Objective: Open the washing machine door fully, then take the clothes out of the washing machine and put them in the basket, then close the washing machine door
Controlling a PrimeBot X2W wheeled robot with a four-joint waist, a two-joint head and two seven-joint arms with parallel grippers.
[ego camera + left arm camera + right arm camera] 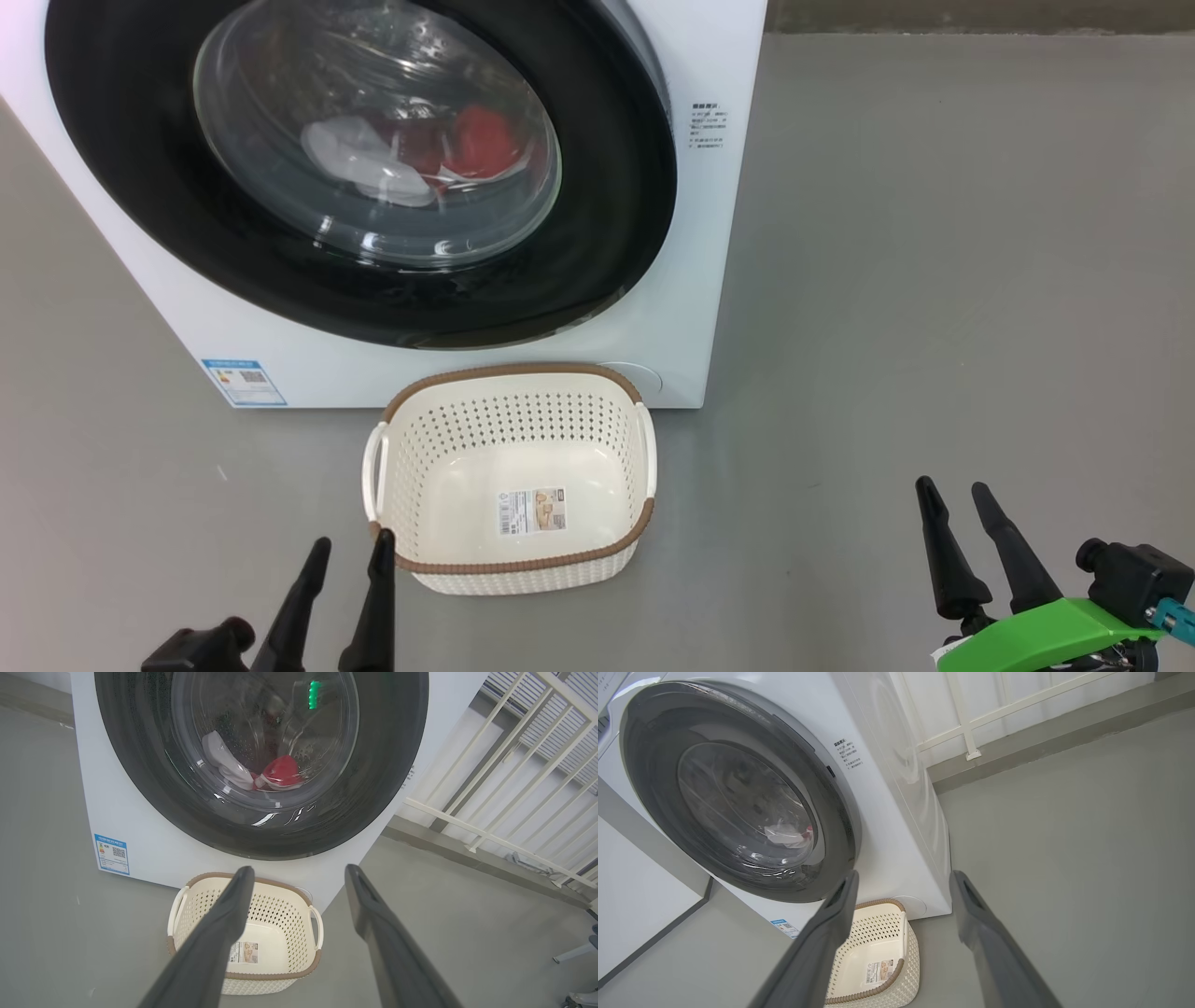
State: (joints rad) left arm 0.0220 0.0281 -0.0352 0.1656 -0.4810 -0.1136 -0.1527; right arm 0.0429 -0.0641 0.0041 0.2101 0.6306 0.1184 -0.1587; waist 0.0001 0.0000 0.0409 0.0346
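Basket [523,581] bottom carries paper label [533,511]; washing machine [485,359] front carries blue label [244,382].

Even daylight, glare on glass [373,140]

One washing machine [695,280], one door [611,187], one basket [523,579] — one left gripper [353,539], one right gripper [951,484]

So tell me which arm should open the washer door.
Right, probably. The right hand is open, with bare floor between it and the right edge of the closed washing machine door. The left hand, also open, has the basket before it.
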